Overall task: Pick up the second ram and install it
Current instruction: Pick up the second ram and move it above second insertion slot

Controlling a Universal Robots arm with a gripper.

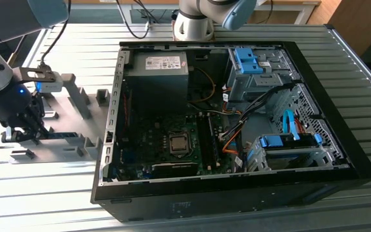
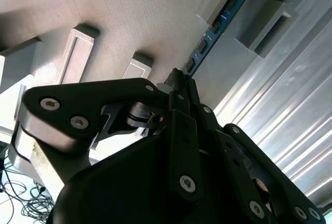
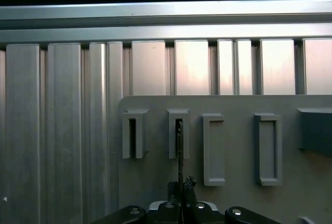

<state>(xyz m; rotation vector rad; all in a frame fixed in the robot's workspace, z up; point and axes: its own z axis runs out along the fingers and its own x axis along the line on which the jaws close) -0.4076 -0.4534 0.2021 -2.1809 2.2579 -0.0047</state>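
The second ram (image 1: 60, 135) is a thin blue stick standing on edge in a slot of the grey holder plate (image 1: 76, 113), at the exterior view's left. My gripper (image 1: 23, 133) is down on its near end. In the second wrist view the black fingers (image 2: 182, 105) meet around the blue board (image 2: 215, 24), so the gripper (image 2: 179, 81) is shut on the ram. The first wrist view shows the ram (image 3: 179, 146) edge-on, running from my gripper (image 3: 180, 185) into a grey holder block (image 3: 178, 115). Its far end still sits in that block.
An open computer case (image 1: 359, 169) lies to the exterior view's right of the holder plate, with the motherboard (image 1: 166, 145) and its long memory slots (image 1: 206, 140) exposed. Orange and blue cables (image 1: 234, 142) and drive cages (image 1: 289, 150) crowd that side. Ribbed aluminium table (image 3: 62, 130) surrounds everything.
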